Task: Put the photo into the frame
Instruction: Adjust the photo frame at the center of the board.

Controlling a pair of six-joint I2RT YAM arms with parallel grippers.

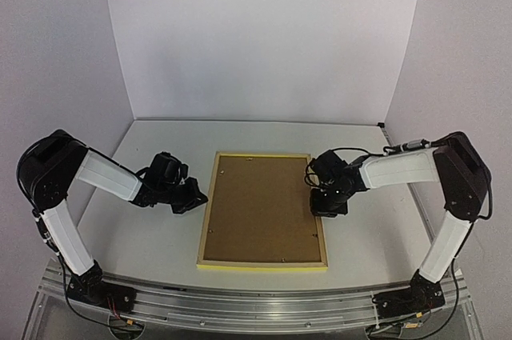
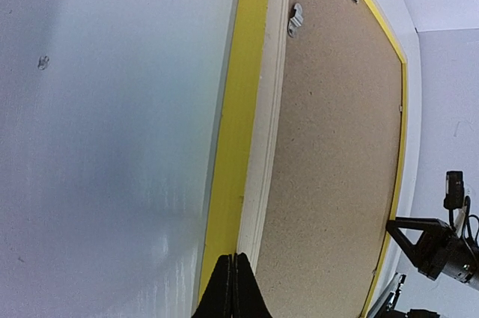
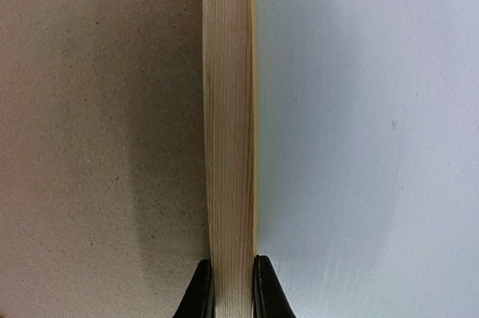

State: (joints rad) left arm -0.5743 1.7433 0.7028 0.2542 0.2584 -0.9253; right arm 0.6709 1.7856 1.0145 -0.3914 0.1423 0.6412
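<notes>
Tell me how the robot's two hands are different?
The left gripper is shut on nothing; the right gripper pinches the wooden edge of the frame. The left one sits at the frame's left side, the right one at its right side. Both are black.

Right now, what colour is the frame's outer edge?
Yellow; the frame shows it best in the left wrist view.

Brown backing board [image 1: 264,208] lying flat, white table [image 1: 144,236] beneath, silver rail [image 1: 256,308] along near edge, white backdrop [image 1: 264,36] behind.
</notes>
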